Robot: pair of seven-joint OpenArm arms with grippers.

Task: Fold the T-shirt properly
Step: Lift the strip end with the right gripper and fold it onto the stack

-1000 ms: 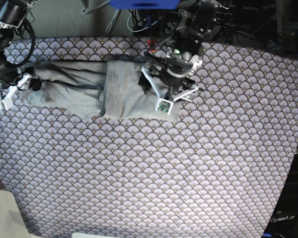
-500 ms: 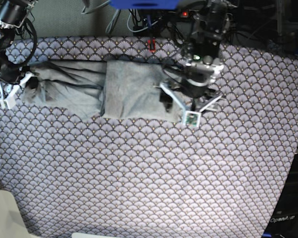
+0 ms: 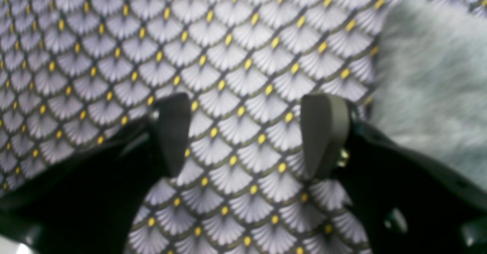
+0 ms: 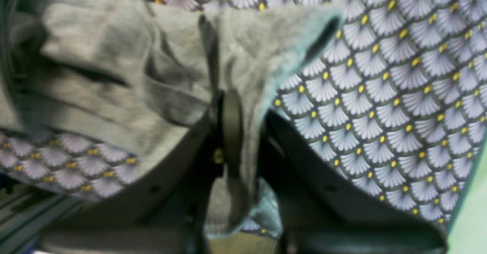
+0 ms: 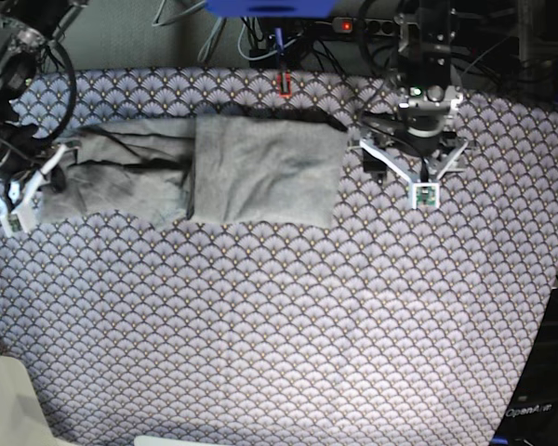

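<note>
One hand on T-shirt

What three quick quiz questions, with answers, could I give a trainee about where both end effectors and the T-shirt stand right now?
1. True or false: the left end effector is clamped on the T-shirt.
2. Multiple choice: the right end effector is A) open above bare cloth, B) shut on an edge of the T-shirt, C) out of every view.
3. Fill in: under the open left end effector lies only the scallop-patterned ______.

Key:
1. False. Its jaws stand apart over the table cloth, with the shirt off to one side.
2. B. Grey fabric is pinched between its fingers in the right wrist view.
3. table cloth
</note>
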